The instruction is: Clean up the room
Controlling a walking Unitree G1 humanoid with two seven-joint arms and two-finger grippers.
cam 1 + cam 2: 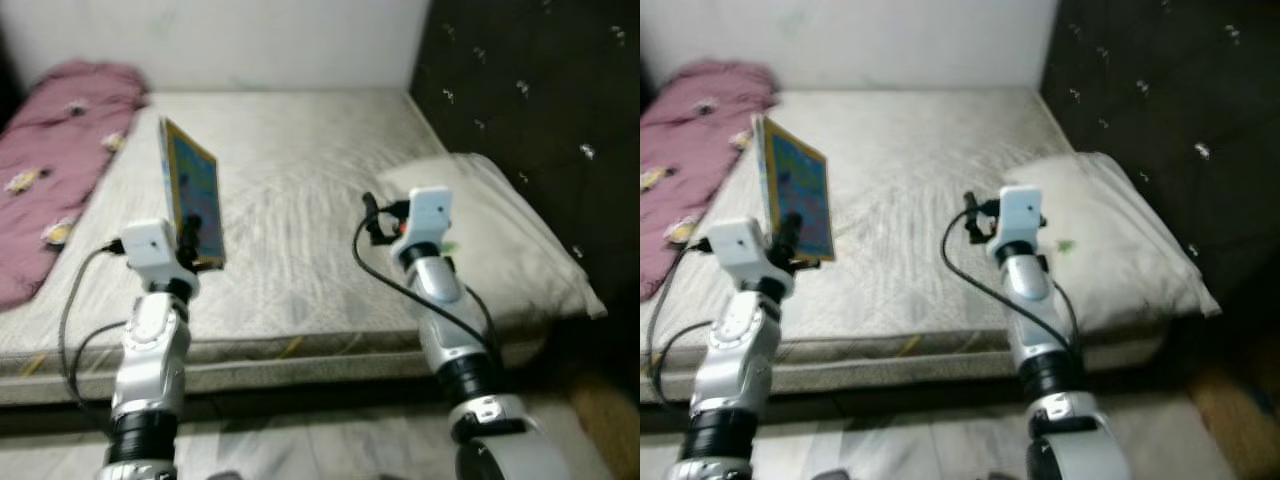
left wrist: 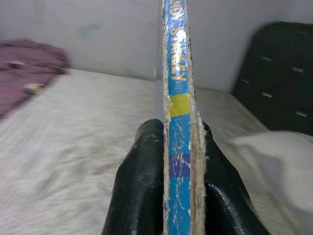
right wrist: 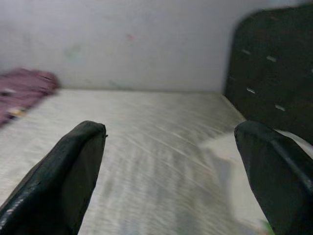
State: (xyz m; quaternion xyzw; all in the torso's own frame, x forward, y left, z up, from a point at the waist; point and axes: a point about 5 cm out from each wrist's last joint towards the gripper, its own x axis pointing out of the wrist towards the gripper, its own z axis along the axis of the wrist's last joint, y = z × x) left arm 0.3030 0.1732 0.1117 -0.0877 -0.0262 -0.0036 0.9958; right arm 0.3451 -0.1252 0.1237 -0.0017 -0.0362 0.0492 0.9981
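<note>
Fingers (image 2: 142, 196) of my left gripper (image 1: 195, 240) are pinching the book (image 1: 190, 195) flat between them, one pad on each cover, low down near its bottom edge, so it is standing upright above the bed (image 1: 300, 220). Seen along the left wrist, the blue spine (image 2: 177, 122) is looking scuffed and the board edges frayed, so I am judging it a thin, stiff, light hardback: rigid enough to carry from one end, though a grip this low may be letting it lever and tip. Holding nearer the middle would be steadying it. My right gripper (image 3: 171, 161) is hovering over the mattress with its fingers spread wide and nothing between them, just beside the pillow (image 1: 490, 230). A maroon blanket (image 1: 50, 150) is lying crumpled along the far left of the bed, against the wall.
</note>
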